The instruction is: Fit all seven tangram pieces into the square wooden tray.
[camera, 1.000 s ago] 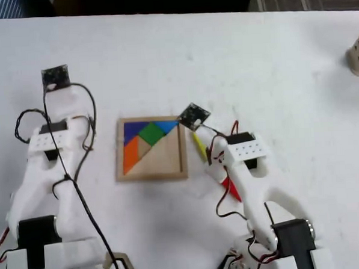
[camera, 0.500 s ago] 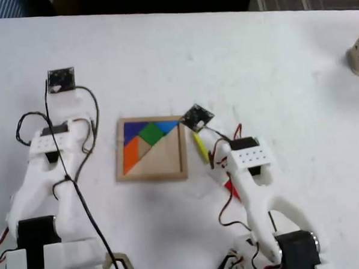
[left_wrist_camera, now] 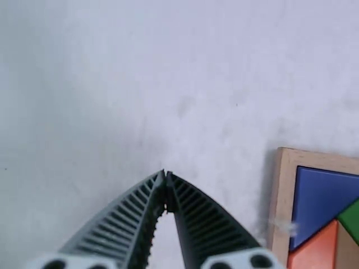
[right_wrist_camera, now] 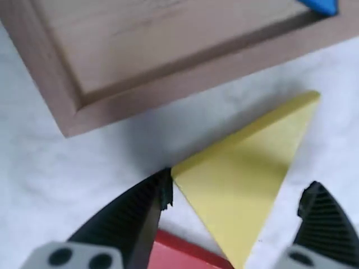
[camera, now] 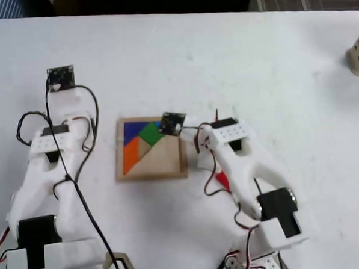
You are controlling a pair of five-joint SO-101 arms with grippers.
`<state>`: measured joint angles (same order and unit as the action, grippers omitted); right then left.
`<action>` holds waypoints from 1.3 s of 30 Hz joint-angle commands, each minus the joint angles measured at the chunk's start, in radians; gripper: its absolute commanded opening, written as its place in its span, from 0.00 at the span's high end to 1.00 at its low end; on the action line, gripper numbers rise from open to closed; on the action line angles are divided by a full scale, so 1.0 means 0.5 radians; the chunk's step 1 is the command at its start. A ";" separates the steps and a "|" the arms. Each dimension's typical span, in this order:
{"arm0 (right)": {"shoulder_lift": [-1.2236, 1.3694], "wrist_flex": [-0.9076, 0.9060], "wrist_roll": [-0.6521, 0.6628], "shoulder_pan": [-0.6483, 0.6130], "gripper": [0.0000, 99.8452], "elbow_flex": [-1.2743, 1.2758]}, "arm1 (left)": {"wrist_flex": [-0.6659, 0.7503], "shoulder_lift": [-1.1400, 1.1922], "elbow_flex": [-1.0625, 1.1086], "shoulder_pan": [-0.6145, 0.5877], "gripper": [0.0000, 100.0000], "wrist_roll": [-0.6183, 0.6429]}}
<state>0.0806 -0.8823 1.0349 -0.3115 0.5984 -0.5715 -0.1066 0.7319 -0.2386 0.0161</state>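
The white worktop carries the square wooden tray. A yellow triangle and a red piece lie just outside its rim.

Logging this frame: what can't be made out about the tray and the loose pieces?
- High view: the right arm's camera board covers the tray's upper right corner; what lies there is hidden.
- High view: the red piece lies mostly under the right arm; shape unclear.
- Right wrist view: whether the open fingers touch the yellow triangle cannot be told.
- Left wrist view: the frame edge cuts off most of the tray.
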 commanded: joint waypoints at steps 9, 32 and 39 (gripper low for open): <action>0.048 -0.094 -0.138 -0.026 0.64 -0.196 | 0.055 -0.008 -0.003 0.032 0.98 -0.025; 0.529 -0.517 -0.559 -0.035 0.64 -0.859 | 0.055 -0.008 -0.003 0.023 0.98 -0.025; 0.815 -0.809 -0.574 -0.014 0.71 -1.224 | 0.049 -0.008 0.000 0.023 0.98 -0.025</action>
<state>0.4672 -1.2658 0.7587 -0.3437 0.0522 -0.5654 -0.1066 0.7334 -0.2386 0.0161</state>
